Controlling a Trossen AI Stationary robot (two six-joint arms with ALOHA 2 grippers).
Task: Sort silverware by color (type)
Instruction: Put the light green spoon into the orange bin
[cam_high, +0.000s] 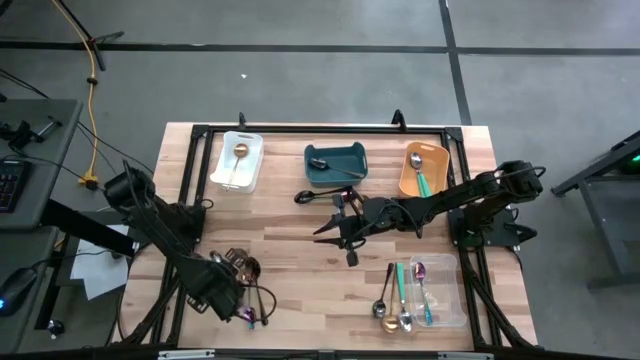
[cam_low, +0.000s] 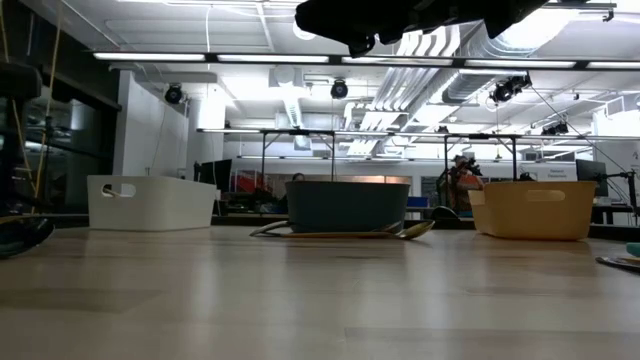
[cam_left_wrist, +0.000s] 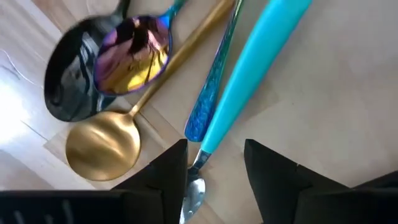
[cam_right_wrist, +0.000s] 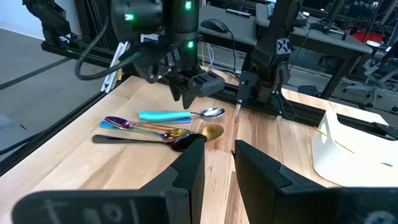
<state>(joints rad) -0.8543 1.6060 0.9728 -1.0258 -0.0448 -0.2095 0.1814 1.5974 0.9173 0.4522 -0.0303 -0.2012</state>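
Observation:
A small pile of silverware (cam_high: 247, 272) lies near the table's front left: a gold spoon (cam_left_wrist: 102, 146), a black spoon (cam_left_wrist: 67, 93), an iridescent purple spoon (cam_left_wrist: 134, 56), a blue-handled piece (cam_left_wrist: 211, 87) and a teal-handled spoon (cam_left_wrist: 252, 62) with a silver bowl (cam_right_wrist: 213, 112). My left gripper (cam_left_wrist: 214, 180) points down over the pile, open. Its fingers stand on either side of the teal-handled spoon's neck, just above it as the right wrist view shows. My right gripper (cam_right_wrist: 217, 165) hangs open over the table's middle (cam_high: 335, 232) with nothing between its fingers.
Along the far edge stand a white bin (cam_high: 237, 160) with a gold spoon, a teal bin (cam_high: 335, 163) with a black piece, and an orange bin (cam_high: 424, 170) with a teal-handled one. A clear bin (cam_high: 435, 290) at front right holds a purple spoon, and several utensils lie to its left. A dark utensil (cam_high: 320, 195) lies before the teal bin.

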